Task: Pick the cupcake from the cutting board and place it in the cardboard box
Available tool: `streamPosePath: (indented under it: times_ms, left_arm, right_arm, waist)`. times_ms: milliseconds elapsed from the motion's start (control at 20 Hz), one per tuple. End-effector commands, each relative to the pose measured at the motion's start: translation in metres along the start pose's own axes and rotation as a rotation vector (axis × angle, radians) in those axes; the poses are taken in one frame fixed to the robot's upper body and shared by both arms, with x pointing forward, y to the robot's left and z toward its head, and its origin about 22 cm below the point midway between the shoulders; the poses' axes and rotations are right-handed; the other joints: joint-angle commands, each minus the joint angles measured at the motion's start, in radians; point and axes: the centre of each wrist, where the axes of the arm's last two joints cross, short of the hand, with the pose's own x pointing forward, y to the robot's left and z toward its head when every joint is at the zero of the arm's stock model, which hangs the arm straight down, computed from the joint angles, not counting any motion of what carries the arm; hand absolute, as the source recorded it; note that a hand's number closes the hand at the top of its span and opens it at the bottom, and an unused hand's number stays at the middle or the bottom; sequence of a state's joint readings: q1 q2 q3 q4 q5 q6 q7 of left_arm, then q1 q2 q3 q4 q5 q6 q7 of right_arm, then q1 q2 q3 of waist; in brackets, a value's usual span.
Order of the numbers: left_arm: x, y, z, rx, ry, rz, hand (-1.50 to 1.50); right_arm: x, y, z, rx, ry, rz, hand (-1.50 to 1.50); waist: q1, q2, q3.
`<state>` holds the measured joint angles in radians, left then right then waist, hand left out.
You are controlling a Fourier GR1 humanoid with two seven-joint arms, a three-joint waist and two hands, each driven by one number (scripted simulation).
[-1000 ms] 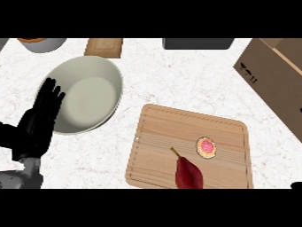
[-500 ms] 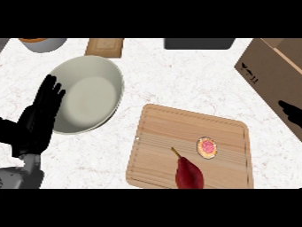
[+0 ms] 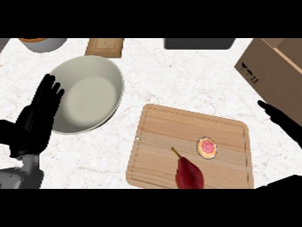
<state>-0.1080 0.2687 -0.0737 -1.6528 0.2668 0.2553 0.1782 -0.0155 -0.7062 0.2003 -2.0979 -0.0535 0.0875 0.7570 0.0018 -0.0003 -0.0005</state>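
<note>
One small cupcake [image 3: 207,147], pink-topped with a pale rim, sits on my cutting board [image 3: 179,128] beside a red pear [image 3: 189,174]. Right hand [image 3: 290,126] hovers near the cardboard box [image 3: 284,75], fingers straight; left hand [image 3: 39,117] rests open by the plate [image 3: 91,95].

No words, brand names or numbers can be read anywhere here. One marking is a small set of dark printed symbols on the side wall of the cardboard box [image 3: 279,71], near its lower left corner; they look like shipping pictograms, perhaps upward arrows beside another sign, but they are too small to make out for certain.
</note>
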Motion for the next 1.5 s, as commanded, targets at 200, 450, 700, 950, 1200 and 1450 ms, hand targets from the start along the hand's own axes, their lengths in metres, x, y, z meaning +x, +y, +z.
streamPosePath:
  times_ms: [200,450,700,950,1200,1450]
  left_arm:
    - [-0.014,0.014,0.0,-0.005,0.007,0.005,0.0]
    - [-0.009,0.002,-0.011,0.0,-0.005,-0.005,0.0]
    - [-0.004,0.019,0.007,-0.007,-0.003,-0.01,0.0]
    - [-0.01,-0.004,0.003,-0.001,0.013,0.0,0.0]
    - [-0.002,0.02,-0.008,-0.006,0.005,-0.003,0.0]
    - [-0.009,-0.02,-0.002,-0.006,-0.012,0.012,0.0]
  right_arm:
    - [0.004,0.034,-0.028,0.017,0.027,0.01,-1.5]
    - [0.013,0.044,-0.029,-0.019,0.036,0.003,-1.5]
    - [-0.016,0.064,-0.034,-0.004,0.044,-0.02,-1.5]
    - [-0.014,0.055,-0.051,0.012,0.045,-0.017,-1.5]
    - [-0.012,0.071,-0.056,0.015,0.076,0.038,-1.5]
    - [-0.014,0.092,-0.043,0.0,0.085,0.053,-1.5]
  waist:
    - [0.001,0.001,0.0]
    - [-0.002,0.0,0.0]
    - [0.0,0.0,0.001]
    - [-0.001,0.001,0.0]
    - [-0.001,0.001,0.0]
    - [-0.004,0.0,0.0]
